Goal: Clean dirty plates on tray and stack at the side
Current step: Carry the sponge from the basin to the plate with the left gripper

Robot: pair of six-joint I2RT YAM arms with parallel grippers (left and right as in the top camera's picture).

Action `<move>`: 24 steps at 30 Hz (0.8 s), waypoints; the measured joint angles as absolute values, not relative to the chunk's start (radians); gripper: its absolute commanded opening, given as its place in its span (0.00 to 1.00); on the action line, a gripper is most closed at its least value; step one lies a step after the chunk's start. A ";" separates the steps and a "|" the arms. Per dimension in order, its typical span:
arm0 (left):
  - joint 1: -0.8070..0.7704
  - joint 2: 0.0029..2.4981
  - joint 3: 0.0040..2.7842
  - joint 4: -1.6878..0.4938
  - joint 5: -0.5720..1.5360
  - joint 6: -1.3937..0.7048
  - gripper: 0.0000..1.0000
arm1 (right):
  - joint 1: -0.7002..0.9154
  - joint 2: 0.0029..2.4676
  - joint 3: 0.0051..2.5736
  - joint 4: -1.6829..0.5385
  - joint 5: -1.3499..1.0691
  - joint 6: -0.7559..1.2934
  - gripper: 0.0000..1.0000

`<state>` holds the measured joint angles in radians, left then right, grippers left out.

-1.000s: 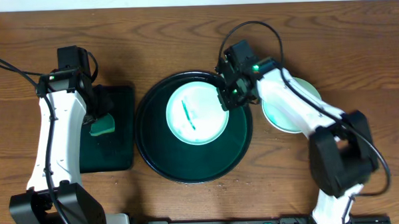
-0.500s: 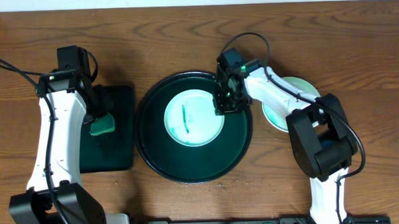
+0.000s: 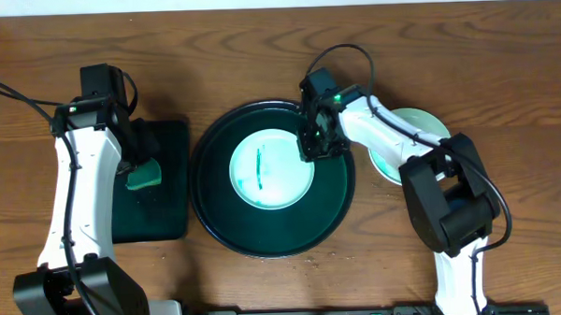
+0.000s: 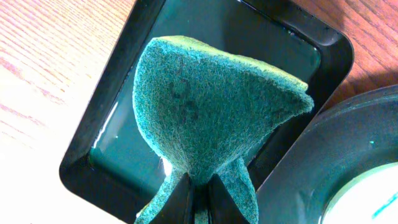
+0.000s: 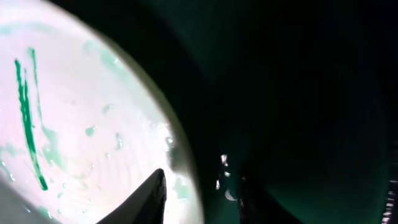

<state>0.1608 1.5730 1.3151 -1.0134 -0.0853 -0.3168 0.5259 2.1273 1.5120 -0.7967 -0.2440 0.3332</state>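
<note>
A white plate [image 3: 271,167] with a teal streak lies flat in the middle of the large round dark tray [image 3: 217,206]. My right gripper [image 3: 316,145] stands at that plate's right edge. In the right wrist view the jaws are open astride the plate's [image 5: 81,124] rim, one finger over the plate and one over the tray [image 5: 298,93], at the right gripper [image 5: 199,199]. A pale mint plate [image 3: 386,165] rests on the table right of the tray, partly under the right arm. My left gripper [image 4: 200,199] is shut on a teal sponge [image 4: 211,106].
A small black rectangular tray [image 3: 166,218] holding some water sits left of the round tray, and the sponge [image 3: 143,174] hangs over it. Bare wooden table surrounds both trays. The right arm stretches across the mint plate toward the tray's rim.
The right gripper moved left and down with the white plate, set it flat on the tray and opened off its rim. The left arm and sponge have not moved.
</note>
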 measured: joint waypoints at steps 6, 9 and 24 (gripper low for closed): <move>0.161 1.573 1.315 -1.014 -0.085 -0.317 0.07 | 0.566 2.127 1.517 -0.840 -0.218 0.390 0.14; 0.161 1.573 1.315 -1.014 -0.085 -0.317 0.07 | 0.578 2.127 1.517 -0.857 -0.195 0.430 0.03; 0.107 1.573 1.315 -1.010 0.039 -0.249 0.07 | 0.584 2.125 1.517 -0.855 -0.175 0.483 0.01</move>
